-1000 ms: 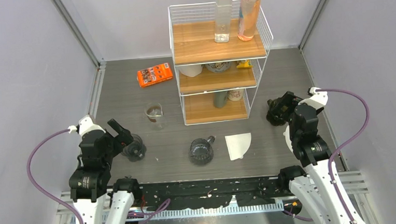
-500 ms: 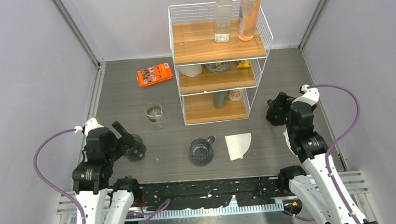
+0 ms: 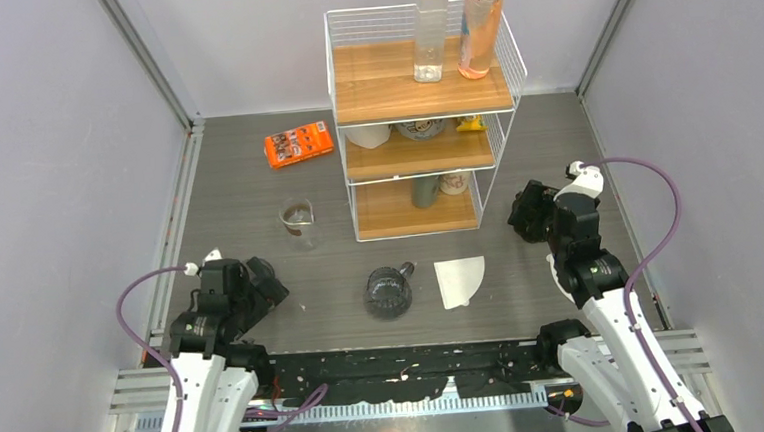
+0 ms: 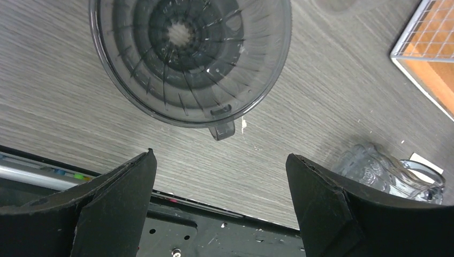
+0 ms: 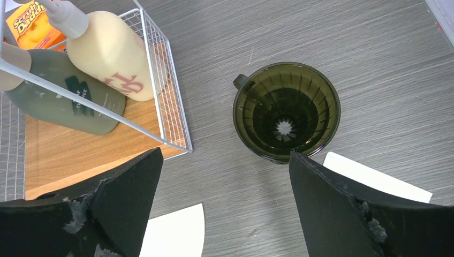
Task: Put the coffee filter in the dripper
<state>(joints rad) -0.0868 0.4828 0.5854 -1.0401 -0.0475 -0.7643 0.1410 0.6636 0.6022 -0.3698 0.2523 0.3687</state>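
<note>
In my left wrist view the left gripper (image 4: 219, 155) hangs spread wide and empty, with a grey dripper (image 4: 190, 53) at top centre just beyond its tips. The right gripper (image 5: 225, 154) is also spread and empty, with a green dripper (image 5: 286, 112) right of centre. From above, the filter (image 3: 459, 279) lies flat at lower centre, just right of a mug (image 3: 388, 291) and apart from both drippers.

Left arm (image 3: 196, 380) and right arm (image 3: 617, 330): white links, black joint housings, purple cable (image 3: 121, 308) looping off each wrist. Left tool (image 4: 219, 155) fingers (image 4: 115, 198) matte black wedges; right tool (image 5: 225, 154) fingers (image 5: 332, 209) scuffed grey inside.
</note>
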